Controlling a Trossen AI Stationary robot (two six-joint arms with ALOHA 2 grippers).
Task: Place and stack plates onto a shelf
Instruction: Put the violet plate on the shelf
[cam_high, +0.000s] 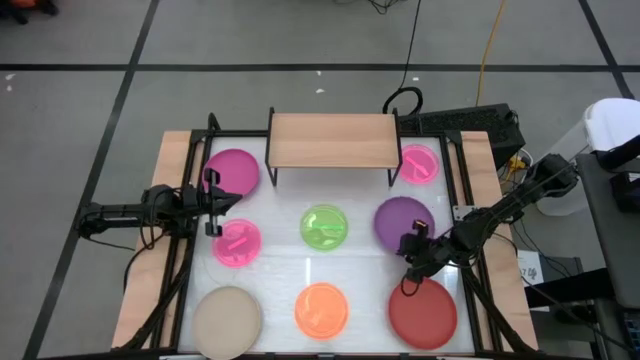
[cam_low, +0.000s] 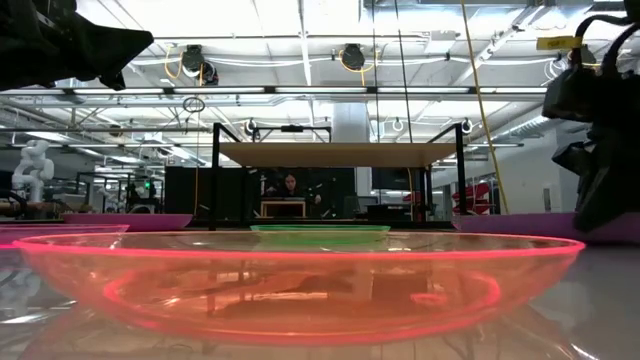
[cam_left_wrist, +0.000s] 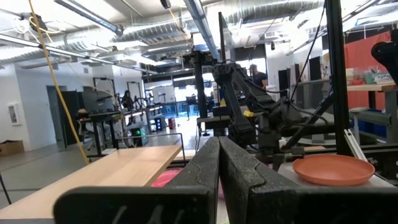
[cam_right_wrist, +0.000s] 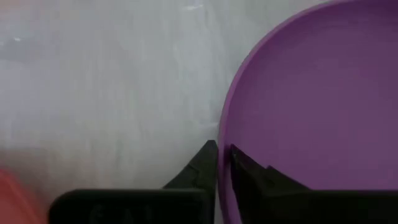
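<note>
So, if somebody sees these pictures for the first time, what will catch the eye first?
Probably the colourful plates spread over the white table, with the bare wooden shelf at its far edge. Next, the right gripper, its fingers closed on the rim of the purple plate. The left gripper is shut, between the magenta plate and a pink plate.

Bright overhead ceiling lights are seen. Glare is cast on the white tabletop. The orange plate is blurred up close.
</note>
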